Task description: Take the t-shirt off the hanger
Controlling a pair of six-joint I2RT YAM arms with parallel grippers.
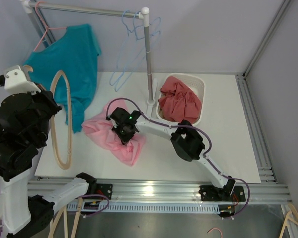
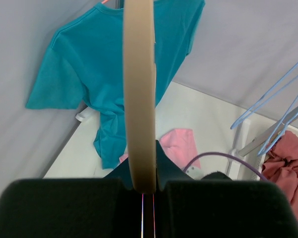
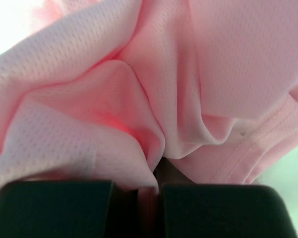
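The right gripper is pinched narrow on a fold of the pink t-shirt. The shirt lies crumpled on the table at about eight o'clock from the basket (red cloth inside). The left gripper clamps the tan hanger, which stands upright at nine o'clock of the shirt, just beside it.

left gripper raised, jaws closed | right gripper low, arm extended, jaws closed
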